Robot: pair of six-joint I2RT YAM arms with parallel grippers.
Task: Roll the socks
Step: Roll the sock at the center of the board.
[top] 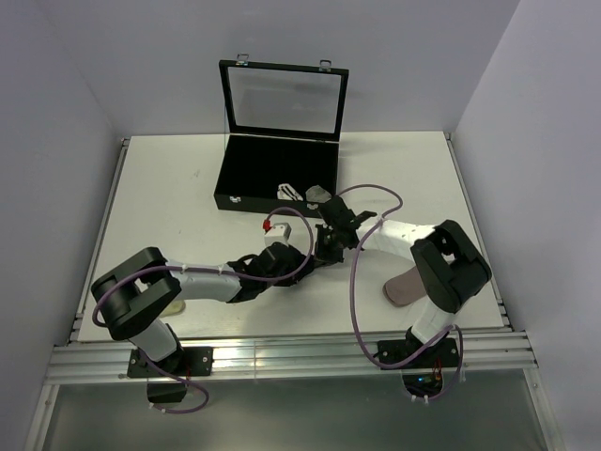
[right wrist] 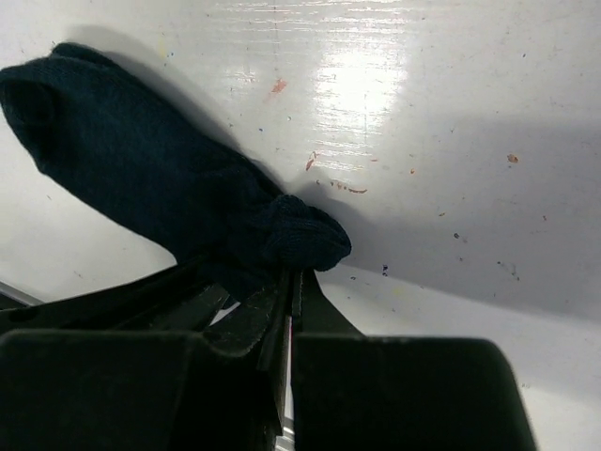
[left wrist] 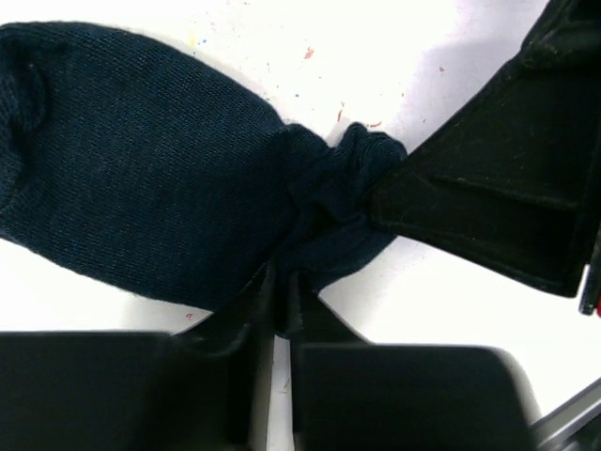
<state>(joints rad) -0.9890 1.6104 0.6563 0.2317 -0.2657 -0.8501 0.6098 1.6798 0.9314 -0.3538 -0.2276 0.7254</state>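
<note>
Top external view, starting at the left: the left arm [top: 202, 280] reaches across the white surface [top: 169, 188] toward the middle. There it meets the right arm [top: 404, 233] coming from the other side, just in front of an open black case [top: 272, 178]. Both are working on one navy sock [left wrist: 141, 160], which lies on the surface between them and is almost hidden from above by the two wrists.

Left wrist view shows the body of that sock spread flat to the left, with its right end gathered into a tight bunched end [right wrist: 305, 235]. The left claw [left wrist: 282, 287] has its fingers nearly pressed together, nipping the sock's near edge just where the bunching begins. I judge this pins the fabric so the gathered part cannot unwind. From the right, the tip of the other claw bites the bunch itself.

Right wrist view confirms it: the right claw [right wrist: 293, 280] is pressed together on the bunched end. This is probably the first turn of the roll, held so it can be carried along the sock. Most of the sock's length is unrolled, so the work on it looks early.

Farther right, a greyish-brown sock [top: 404, 287] lies on the surface beside the right arm, well apart from both claws and presumably waiting its turn.
</note>
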